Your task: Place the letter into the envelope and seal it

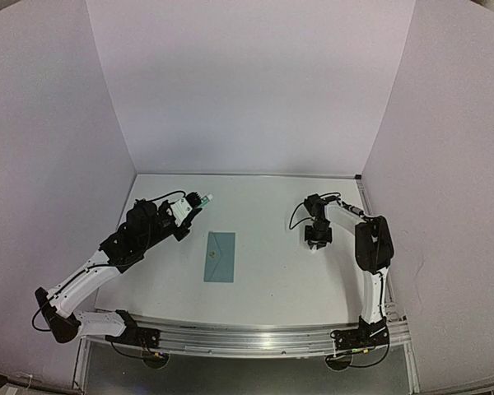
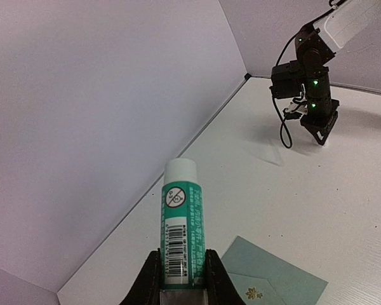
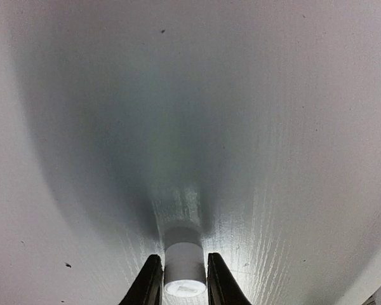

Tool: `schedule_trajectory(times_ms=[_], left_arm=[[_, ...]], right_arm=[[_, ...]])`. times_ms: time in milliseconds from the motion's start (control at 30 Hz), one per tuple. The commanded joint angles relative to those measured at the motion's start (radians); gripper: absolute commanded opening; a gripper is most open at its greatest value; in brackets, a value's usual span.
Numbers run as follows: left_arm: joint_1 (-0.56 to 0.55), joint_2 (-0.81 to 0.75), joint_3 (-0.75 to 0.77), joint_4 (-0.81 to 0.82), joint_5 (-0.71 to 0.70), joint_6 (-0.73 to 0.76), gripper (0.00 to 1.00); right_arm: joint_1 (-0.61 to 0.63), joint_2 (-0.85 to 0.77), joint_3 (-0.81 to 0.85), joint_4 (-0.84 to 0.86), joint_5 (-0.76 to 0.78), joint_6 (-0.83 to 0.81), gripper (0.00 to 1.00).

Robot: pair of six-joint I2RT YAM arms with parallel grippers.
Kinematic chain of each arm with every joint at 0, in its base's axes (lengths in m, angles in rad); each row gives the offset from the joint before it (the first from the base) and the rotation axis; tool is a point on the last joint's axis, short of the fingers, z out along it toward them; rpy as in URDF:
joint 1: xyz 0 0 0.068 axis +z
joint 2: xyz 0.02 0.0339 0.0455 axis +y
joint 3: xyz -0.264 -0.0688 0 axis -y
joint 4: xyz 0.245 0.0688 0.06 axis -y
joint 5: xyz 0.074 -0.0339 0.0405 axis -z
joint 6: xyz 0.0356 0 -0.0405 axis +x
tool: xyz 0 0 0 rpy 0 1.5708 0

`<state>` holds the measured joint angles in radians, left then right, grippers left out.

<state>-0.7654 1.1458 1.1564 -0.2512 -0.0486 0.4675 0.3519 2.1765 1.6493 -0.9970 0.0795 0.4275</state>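
The teal envelope [image 1: 220,256] lies flat in the middle of the table, its triangular flap folded down, with a small gold emblem; a corner also shows in the left wrist view [image 2: 273,279]. The tan letter is not in view. My left gripper [image 1: 194,206] [image 2: 183,270] is left of and behind the envelope, above the table, shut on a green glue stick [image 2: 182,222] with a white tip [image 1: 204,199]. My right gripper [image 1: 318,241] [image 3: 183,267] points down at the table to the right of the envelope, shut on a small white cap [image 3: 183,254] just above the surface.
White walls enclose the table [image 1: 272,206] on the left, back and right. The right arm's elbow [image 1: 372,239] stands near the right wall. A metal rail [image 1: 255,339] runs along the near edge.
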Motion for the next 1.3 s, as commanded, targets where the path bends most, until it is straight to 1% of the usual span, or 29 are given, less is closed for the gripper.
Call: schedule_trajectory(times_ms=[0, 67, 133, 200, 233, 300, 333, 433, 500, 533, 567, 667, 733, 800, 867, 933, 1000, 1100, 1267], left_arm=[[0.002, -0.001, 0.008, 0.038, 0.001, 0.004, 0.0], [0.002, -0.001, 0.008, 0.04, 0.001, 0.006, 0.0], [0.001, 0.0, 0.007, 0.041, 0.002, 0.006, 0.0], [0.001, -0.001, 0.007, 0.042, 0.002, 0.008, 0.0], [0.001, -0.001, 0.007, 0.041, 0.003, 0.008, 0.0], [0.001, -0.001, 0.008, 0.042, 0.003, 0.008, 0.0], [0.002, 0.0, 0.009, 0.042, 0.004, 0.008, 0.0], [0.001, 0.0, 0.011, 0.041, 0.005, 0.007, 0.0], [0.002, -0.002, 0.01, 0.028, 0.02, 0.001, 0.0], [0.003, -0.003, 0.01, 0.019, 0.036, -0.006, 0.0], [0.007, -0.006, 0.012, 0.002, 0.081, -0.012, 0.0], [0.02, -0.02, 0.015, -0.046, 0.251, -0.03, 0.0], [0.024, -0.023, 0.017, -0.062, 0.344, -0.038, 0.0], [0.031, -0.009, 0.032, -0.079, 0.402, -0.034, 0.0], [0.033, 0.015, 0.06, -0.121, 0.469, 0.001, 0.0], [0.034, 0.035, 0.086, -0.157, 0.518, 0.047, 0.0], [0.034, 0.053, 0.111, -0.177, 0.555, 0.067, 0.0], [0.033, 0.072, 0.142, -0.176, 0.609, 0.075, 0.0], [0.032, 0.1, 0.167, -0.109, 0.68, 0.052, 0.0]], right_arm=[[-0.003, 0.001, 0.015, -0.024, -0.015, 0.006, 0.33], [-0.003, 0.0, 0.011, -0.024, -0.02, 0.005, 0.35], [-0.004, 0.0, 0.007, -0.025, -0.023, 0.005, 0.33], [-0.003, -0.003, 0.001, -0.024, -0.024, 0.005, 0.25], [-0.003, -0.005, -0.001, -0.025, -0.023, 0.005, 0.19], [-0.004, -0.008, -0.003, -0.025, -0.022, 0.005, 0.02], [-0.003, -0.011, -0.003, -0.025, -0.022, 0.005, 0.0], [-0.004, -0.026, 0.0, -0.028, -0.035, 0.005, 0.0], [-0.003, -0.06, 0.016, -0.03, -0.086, -0.004, 0.0], [-0.003, -0.082, 0.033, -0.028, -0.146, -0.016, 0.0], [-0.002, -0.113, 0.057, -0.023, -0.228, -0.036, 0.0], [0.002, -0.218, 0.129, 0.013, -0.506, -0.08, 0.0], [0.007, -0.288, 0.193, 0.052, -0.669, -0.08, 0.0], [0.023, -0.344, 0.252, 0.076, -0.797, -0.077, 0.0], [0.051, -0.379, 0.298, 0.092, -0.888, -0.079, 0.0], [0.099, -0.412, 0.313, 0.127, -0.943, -0.063, 0.0], [0.155, -0.432, 0.326, 0.166, -0.967, -0.057, 0.0], [0.233, -0.455, 0.336, 0.214, -0.961, -0.044, 0.0], [0.302, -0.488, 0.306, 0.32, -0.927, 0.005, 0.0]])
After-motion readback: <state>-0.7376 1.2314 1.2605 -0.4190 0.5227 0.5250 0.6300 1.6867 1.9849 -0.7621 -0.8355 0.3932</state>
